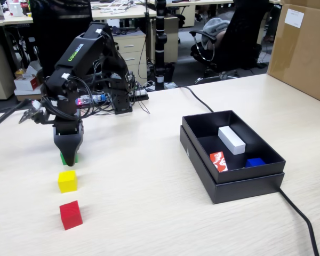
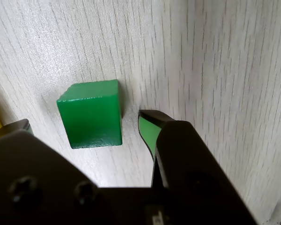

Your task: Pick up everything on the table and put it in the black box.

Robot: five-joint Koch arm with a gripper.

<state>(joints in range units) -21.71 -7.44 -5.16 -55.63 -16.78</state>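
Observation:
The green cube (image 2: 90, 115) stands on the beige table (image 1: 149, 213), and in the fixed view only its edge (image 1: 63, 158) peeks out beside the gripper tip. My gripper (image 2: 86, 122) is open and low over the table, one jaw on each side of the green cube, not touching it; in the fixed view the gripper (image 1: 69, 157) points straight down. The yellow cube (image 1: 67, 181) and the red cube (image 1: 71, 215) sit in a row nearer the camera. The black box (image 1: 232, 181) stands at the right.
Inside the box lie a long white block (image 1: 232, 140), a red block with white print (image 1: 218, 161) and a blue piece (image 1: 255, 162). A brown carton (image 1: 304, 48) stands at the back right. A black cable (image 1: 298, 213) runs past the box.

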